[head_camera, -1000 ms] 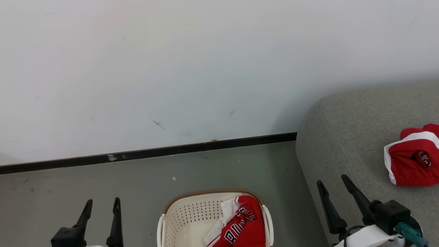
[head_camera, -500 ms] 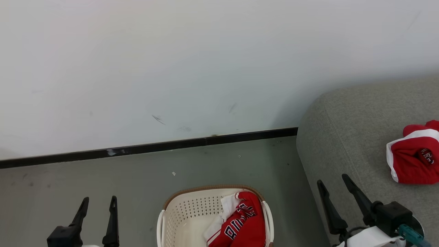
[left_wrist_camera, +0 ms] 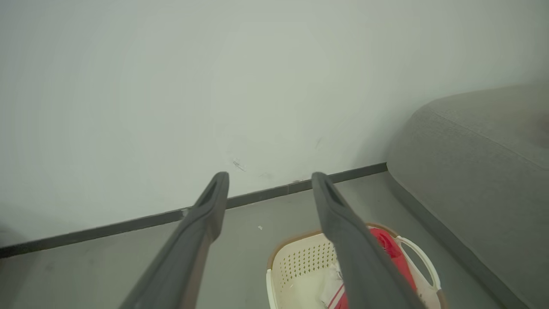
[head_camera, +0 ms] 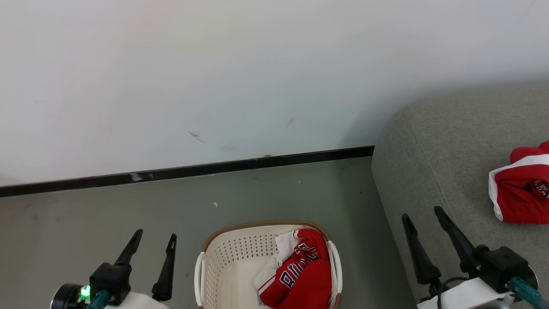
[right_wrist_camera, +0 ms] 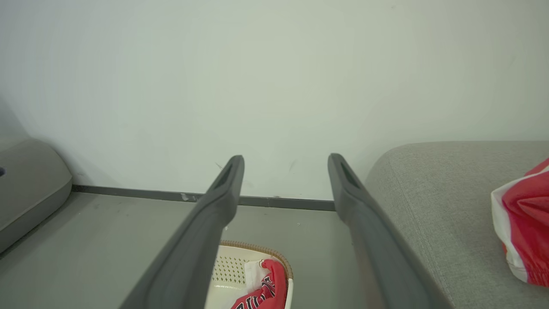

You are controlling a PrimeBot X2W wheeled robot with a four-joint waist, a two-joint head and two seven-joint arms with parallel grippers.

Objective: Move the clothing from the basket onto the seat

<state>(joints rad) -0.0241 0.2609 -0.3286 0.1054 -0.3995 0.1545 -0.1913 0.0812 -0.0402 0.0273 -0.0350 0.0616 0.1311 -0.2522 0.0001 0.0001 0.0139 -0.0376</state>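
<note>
Both grippers are hovering empty with fingers spread: the left gripper (head_camera: pixel 156 234) over the floor (head_camera: pixel 85 214) just left of the basket (head_camera: pixel 240 228), the right gripper (head_camera: pixel 420 213) over the left edge of the sofa (head_camera: pixel 429 150). One garment (head_camera: pixel 519 193) is already lying on the sofa, well in from that edge. The jersey (head_camera: pixel 300 279) is sitting bunched against the basket's right wall, lettering up, white trim trailing toward the middle; the basket's left half is showing bare bottom. I am reading the task as half done and the step in hand as the reach for the jersey. The left gripper is looking the better choice, being already on the move toward the basket. It should be descending from above, inside the rim, with fingers kept apart until they are straddling the raised fold at the far right corner. Closing on thick red cloth rather than loose trim is safer. The risk is a fingertip snagging the perforations or handle slot. Lifting straight up until the hem is clearing the rim should be keeping the light basket from dragging or tipping.
</note>
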